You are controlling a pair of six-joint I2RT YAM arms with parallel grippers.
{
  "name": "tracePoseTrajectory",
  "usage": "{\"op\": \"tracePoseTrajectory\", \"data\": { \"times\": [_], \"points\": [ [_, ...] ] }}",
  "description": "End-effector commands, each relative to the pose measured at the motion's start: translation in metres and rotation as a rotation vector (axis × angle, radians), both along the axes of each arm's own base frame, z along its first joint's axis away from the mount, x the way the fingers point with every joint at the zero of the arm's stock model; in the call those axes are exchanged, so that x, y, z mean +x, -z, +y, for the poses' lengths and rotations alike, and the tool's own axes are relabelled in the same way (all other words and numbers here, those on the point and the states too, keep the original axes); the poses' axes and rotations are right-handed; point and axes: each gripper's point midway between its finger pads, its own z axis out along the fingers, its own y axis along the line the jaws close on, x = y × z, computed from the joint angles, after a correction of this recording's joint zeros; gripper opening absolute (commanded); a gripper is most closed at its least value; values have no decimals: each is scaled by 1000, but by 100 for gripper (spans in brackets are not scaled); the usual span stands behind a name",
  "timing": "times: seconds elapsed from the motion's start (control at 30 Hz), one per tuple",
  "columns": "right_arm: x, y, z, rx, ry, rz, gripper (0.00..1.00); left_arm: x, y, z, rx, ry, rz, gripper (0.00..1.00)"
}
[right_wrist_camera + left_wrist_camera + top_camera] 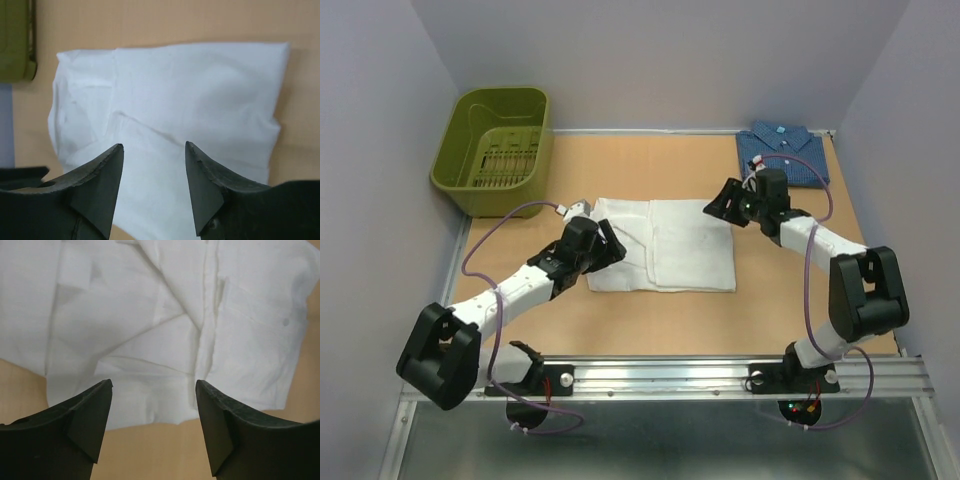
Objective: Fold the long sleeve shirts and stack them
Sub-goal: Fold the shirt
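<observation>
The white shirt (665, 245) lies folded into a rough rectangle in the middle of the table; it also shows in the left wrist view (165, 325) and in the right wrist view (180, 110). The dark blue shirt (782, 152) lies folded at the far right corner. My left gripper (610, 243) is open and empty at the white shirt's left edge (154, 387). My right gripper (720, 203) is open and empty above the shirt's far right corner (154, 147).
An olive-green basket (495, 148) stands at the far left corner, seen too in the right wrist view (17, 40). Grey walls close in on the left, back and right. A metal rail (720, 375) runs along the near edge.
</observation>
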Motion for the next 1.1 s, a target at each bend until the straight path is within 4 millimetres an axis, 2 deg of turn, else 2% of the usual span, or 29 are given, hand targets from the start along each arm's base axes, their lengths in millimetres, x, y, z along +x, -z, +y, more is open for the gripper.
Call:
{"op": "tracePoseTrajectory", "data": {
  "times": [0.0, 0.03, 0.07, 0.1, 0.17, 0.3, 0.37, 0.47, 0.57, 0.6, 0.67, 0.7, 0.77, 0.8, 0.83, 0.87, 0.9, 0.93, 1.0, 1.03, 1.07],
  "points": [
    [-59, 10, 29, 100, -165, 71, 57, 11, 21, 12, 98, -11, 40, 74],
    [-73, 23, 27, 97, -166, 103, 56, 11, 26, 12, 106, -5, 52, 67],
    [-72, 24, 26, 92, -165, 98, 56, 11, 30, 14, 112, -7, 63, 67],
    [-75, 29, 22, 75, -146, 102, 55, 11, 34, 16, 116, -11, 73, 61],
    [-90, 53, 14, 45, -133, 157, 55, 11, 45, 23, 125, -17, 109, 49],
    [-105, 86, 3, -5, -109, 234, 54, 8, 64, 43, 133, -39, 172, 44],
    [-112, 102, -5, -27, -87, 273, 54, 6, 73, 60, 139, -71, 205, 44],
    [-112, 110, -21, -73, -45, 275, 54, 1, 78, 77, 152, -107, 229, 42],
    [-110, 98, -22, -82, -48, 251, 54, 2, 74, 81, 152, -120, 215, 42],
    [-102, 88, -20, -75, -50, 218, 54, 2, 75, 81, 156, -120, 217, 42],
    [-103, 76, -18, -66, -61, 213, 55, 6, 69, 79, 154, -106, 206, 42],
    [-98, 60, -17, -58, -60, 170, 56, 9, 66, 77, 151, -96, 197, 44],
    [-97, 46, -18, -59, -54, 146, 57, 17, 48, 74, 146, -76, 141, 48],
    [-96, 36, -19, -59, -47, 117, 58, 19, 41, 73, 148, -67, 120, 53],
    [-95, 30, -24, -78, -22, 111, 62, 24, 23, 69, 140, -51, 67, 56],
    [-94, 26, -26, -86, -12, 102, 63, 26, 14, 66, 141, -37, 40, 59],
    [-92, 21, -33, -112, 28, 82, 69, 26, 3, 64, 155, -7, 2, 66],
    [-93, 20, -38, -128, 50, 91, 72, 27, -12, 51, 151, 37, -43, 70],
    [-94, 18, -46, -151, 93, 99, 76, 25, -28, 37, 159, 86, -98, 79],
    [-96, 16, -52, -167, 121, 102, 76, 24, -38, 30, 167, 118, -135, 81],
    [-97, 13, -53, -167, 138, 104, 76, 19, -50, 9, 166, 181, -179, 82]
  ]
}}
